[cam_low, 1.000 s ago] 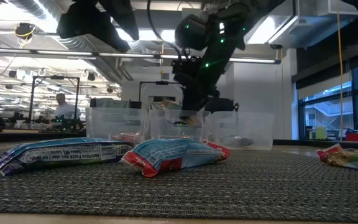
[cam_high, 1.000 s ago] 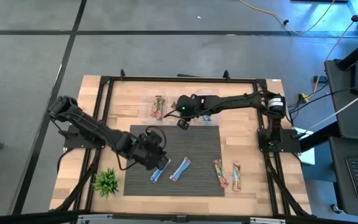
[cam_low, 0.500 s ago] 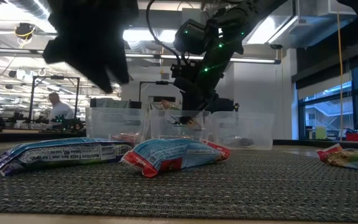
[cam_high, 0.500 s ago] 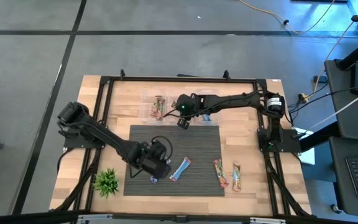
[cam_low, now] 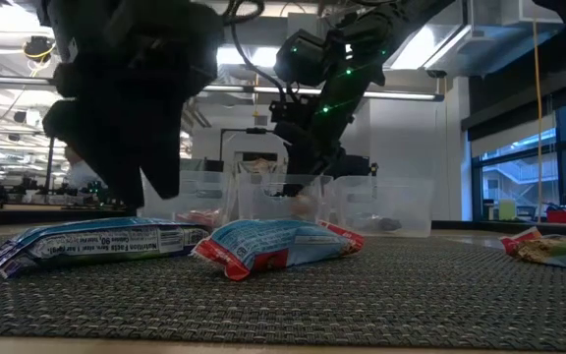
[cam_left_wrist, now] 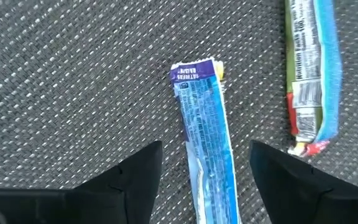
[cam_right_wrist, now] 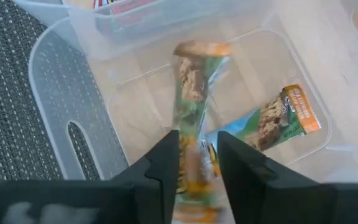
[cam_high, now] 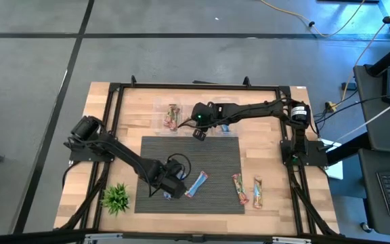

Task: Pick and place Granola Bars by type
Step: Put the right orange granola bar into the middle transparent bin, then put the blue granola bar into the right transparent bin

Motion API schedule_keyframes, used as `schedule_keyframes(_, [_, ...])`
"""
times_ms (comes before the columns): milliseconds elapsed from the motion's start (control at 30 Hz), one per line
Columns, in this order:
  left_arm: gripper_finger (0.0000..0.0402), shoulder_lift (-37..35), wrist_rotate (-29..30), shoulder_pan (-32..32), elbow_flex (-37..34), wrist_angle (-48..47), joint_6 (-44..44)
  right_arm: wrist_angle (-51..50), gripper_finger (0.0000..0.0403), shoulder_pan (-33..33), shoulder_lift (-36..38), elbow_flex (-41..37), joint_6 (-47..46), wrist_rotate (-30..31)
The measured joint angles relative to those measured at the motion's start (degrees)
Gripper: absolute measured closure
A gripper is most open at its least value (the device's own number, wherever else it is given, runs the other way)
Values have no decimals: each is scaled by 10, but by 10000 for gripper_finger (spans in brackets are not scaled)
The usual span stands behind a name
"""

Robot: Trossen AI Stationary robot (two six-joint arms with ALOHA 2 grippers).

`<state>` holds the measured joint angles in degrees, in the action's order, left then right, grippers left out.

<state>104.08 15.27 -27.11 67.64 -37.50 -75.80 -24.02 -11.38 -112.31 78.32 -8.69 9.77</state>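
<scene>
My left gripper [cam_left_wrist: 207,186] is open low over the dark mat, one finger on each side of a blue bar [cam_left_wrist: 205,134] that lies flat; neither touches it. A blue-and-green bar [cam_left_wrist: 312,68] lies beside it. In the high view this gripper [cam_high: 171,187] is near the mat's near edge. My right gripper [cam_right_wrist: 197,168] hangs over the middle clear bin [cam_right_wrist: 55,93] with a narrow gap between its fingers. A blurred tan-and-green bar [cam_right_wrist: 194,81] stands in that gap, pointing down into the bin. A second such bar [cam_right_wrist: 281,115] lies on the bin floor. My right gripper points down from above with the tan-and-green bar's near end [cam_right_wrist: 196,155] between its two fingers. The bar is blurred while fingers and bin are sharp. I cannot tell whether the fingers touch it. Its far end [cam_low: 308,204] is inside the bin.
Three clear bins [cam_high: 181,118] stand in a row along the mat's far edge; the left one holds red bars [cam_high: 173,116]. A red multicoloured bar [cam_high: 239,188] lies on the mat's right part and a tan-gold bar [cam_high: 258,192] on the wood. A green plant [cam_high: 116,197] stands at the near left.
My left gripper has moved toward the near edge and come down over the blue bar, ending astride it. My right arm has stayed over the middle bin. The tan-and-green bar under it has sunk lower into the bin and now shows blurred.
</scene>
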Motion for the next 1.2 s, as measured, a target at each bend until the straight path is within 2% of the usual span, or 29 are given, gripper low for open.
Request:
schedule_keyframes(167, [172, 14, 0, 2, 0, 5, -9, 0, 255, 0, 0, 0, 1, 0])
schedule_keyframes(333, [173, 23, 0, 2, 0, 5, -30, 0, 238, 0, 0, 0, 2, 0])
schedule_keyframes(600, [176, 23, -17, 3, 0, 5, -30, 0, 237, 0, 0, 0, 2, 0])
schedule_keyframes(1200, [226, 27, -21, 3, 0, 18, -30, -2, 239, 0, 0, 0, 0, 1])
